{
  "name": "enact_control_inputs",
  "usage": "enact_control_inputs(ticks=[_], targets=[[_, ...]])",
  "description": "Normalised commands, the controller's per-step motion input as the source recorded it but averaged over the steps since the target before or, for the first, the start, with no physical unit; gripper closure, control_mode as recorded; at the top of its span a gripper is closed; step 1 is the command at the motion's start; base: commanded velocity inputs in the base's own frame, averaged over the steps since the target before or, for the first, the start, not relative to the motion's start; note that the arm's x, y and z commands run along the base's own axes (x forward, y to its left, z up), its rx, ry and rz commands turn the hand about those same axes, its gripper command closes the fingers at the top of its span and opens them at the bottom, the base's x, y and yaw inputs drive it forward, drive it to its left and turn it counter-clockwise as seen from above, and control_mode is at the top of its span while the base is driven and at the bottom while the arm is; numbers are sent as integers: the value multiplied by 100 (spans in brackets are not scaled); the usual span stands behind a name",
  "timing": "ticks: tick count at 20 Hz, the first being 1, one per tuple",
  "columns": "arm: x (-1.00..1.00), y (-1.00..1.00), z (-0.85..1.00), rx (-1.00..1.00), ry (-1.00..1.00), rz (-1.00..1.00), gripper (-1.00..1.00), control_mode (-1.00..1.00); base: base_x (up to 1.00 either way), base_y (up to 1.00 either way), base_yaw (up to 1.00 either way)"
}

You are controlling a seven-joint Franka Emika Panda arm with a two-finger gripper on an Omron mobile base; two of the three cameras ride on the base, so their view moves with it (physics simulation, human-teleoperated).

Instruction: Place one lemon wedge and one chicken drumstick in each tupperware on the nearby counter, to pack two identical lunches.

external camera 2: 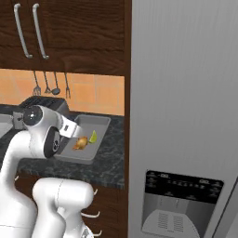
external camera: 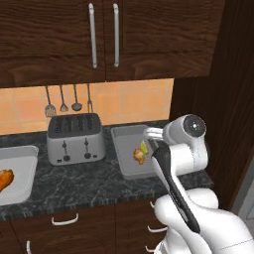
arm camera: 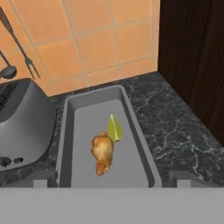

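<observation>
A grey tupperware [arm camera: 63, 131] lies on the black speckled counter [arm camera: 175, 127], right of the toaster. Inside it a browned chicken drumstick [arm camera: 102, 153] lies against a yellow-green lemon wedge [arm camera: 114, 129]. My gripper [arm camera: 113, 180] hovers over the near end of this tray, open, its fingertips spread wide to either side with nothing between them. The left base view shows the same tupperware [external camera: 124, 136], its drumstick [external camera: 139, 156] and its wedge [external camera: 144, 147]. A second tupperware [external camera: 25, 158] at the far left holds another drumstick [external camera: 4, 180], cut off by the picture's edge.
A grey toaster [external camera: 75, 138] stands between the two trays. Utensils [external camera: 63, 101] hang on the orange tile wall behind. A dark wood panel [arm camera: 192, 57] closes the counter's right end, with a tall grey fridge [external camera 2: 186, 116] beyond it. Upper cabinets [external camera: 104, 34] hang overhead.
</observation>
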Motion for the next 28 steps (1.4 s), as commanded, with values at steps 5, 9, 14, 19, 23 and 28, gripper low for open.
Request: enact_control_inputs(ticks=[5,9,14,19,23,28], targets=[[-100,6,100,-1,6,10,-100,-100,0,0,0],[0,0,0,0,0,0,-100,100,-100,10,11],[0,0,0,0,0,0,-100,100,-100,-41,-7],[0,0,0,0,0,0,-100,100,-100,-95,-33],[0,0,0,0,0,0,-100,100,-34,-100,-31],[0,0,0,0,0,0,-100,100,33,-100,-12]])
